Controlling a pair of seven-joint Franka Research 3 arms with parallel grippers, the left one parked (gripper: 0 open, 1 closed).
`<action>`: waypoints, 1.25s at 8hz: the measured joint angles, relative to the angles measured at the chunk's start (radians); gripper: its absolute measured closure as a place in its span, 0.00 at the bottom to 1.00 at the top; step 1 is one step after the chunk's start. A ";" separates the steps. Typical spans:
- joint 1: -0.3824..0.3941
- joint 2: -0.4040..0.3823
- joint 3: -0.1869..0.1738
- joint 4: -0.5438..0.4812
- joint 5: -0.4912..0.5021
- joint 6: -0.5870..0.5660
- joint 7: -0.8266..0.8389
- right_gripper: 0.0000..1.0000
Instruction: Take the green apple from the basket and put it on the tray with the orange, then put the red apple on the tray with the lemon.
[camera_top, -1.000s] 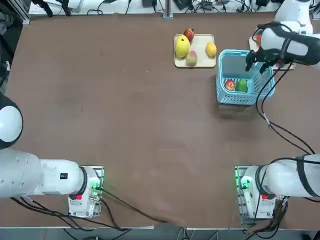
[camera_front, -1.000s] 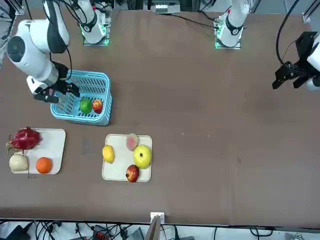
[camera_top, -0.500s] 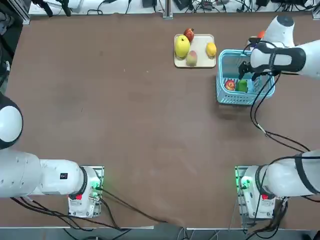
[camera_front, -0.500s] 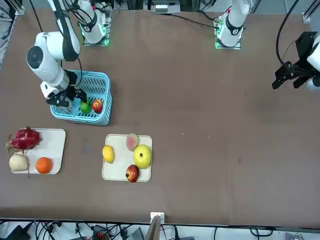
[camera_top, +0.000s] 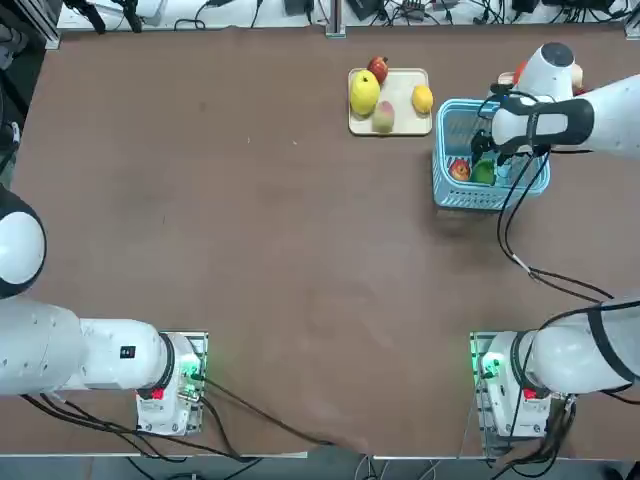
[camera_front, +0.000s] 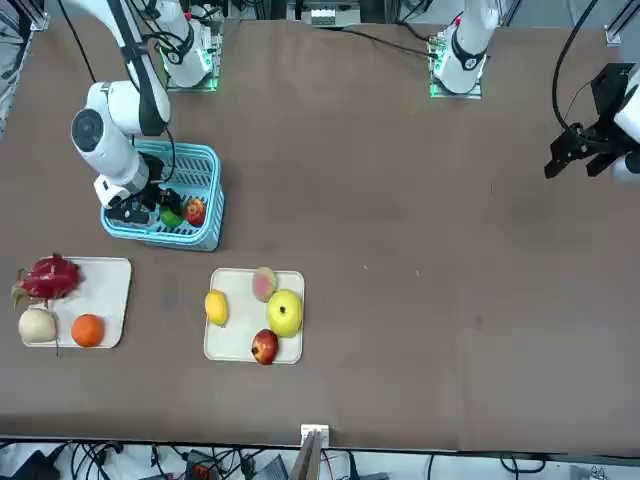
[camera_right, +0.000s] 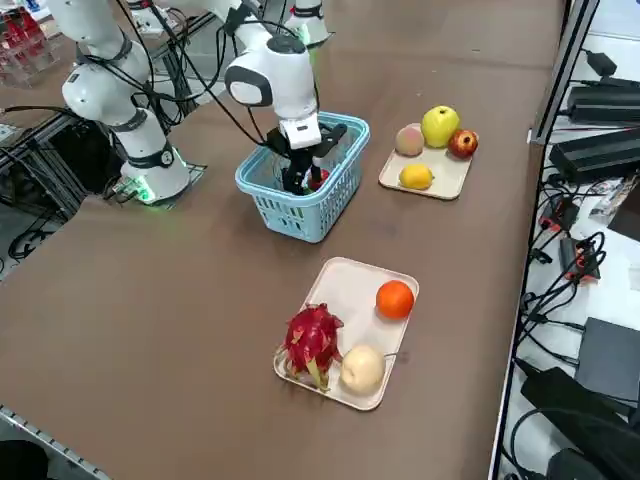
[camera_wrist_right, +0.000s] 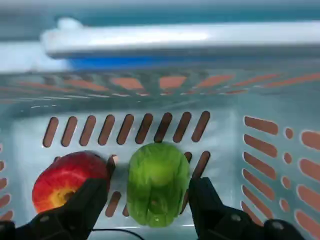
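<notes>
The right arm's fingers (camera_wrist_right: 89, 204) had shifted inward over the basket (camera_top: 465, 198) and stood open, straddling the green apple (camera_wrist_right: 157, 187). It lay ungripped beside the red apple (camera_wrist_right: 67, 181), seemingly ready for grasping.

Right arm (camera_front: 110, 130) reaching forward, wrist angled down! Right gripper (camera_wrist_right: 145, 212) low, 2 black fingers spread wide!
</notes>
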 joint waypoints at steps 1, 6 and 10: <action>0.000 0.008 0.000 0.000 0.000 0.002 0.000 0.00; -0.002 0.043 -0.005 -0.006 0.000 0.006 0.004 0.03; -0.002 0.051 -0.009 -0.004 0.000 0.011 0.008 0.33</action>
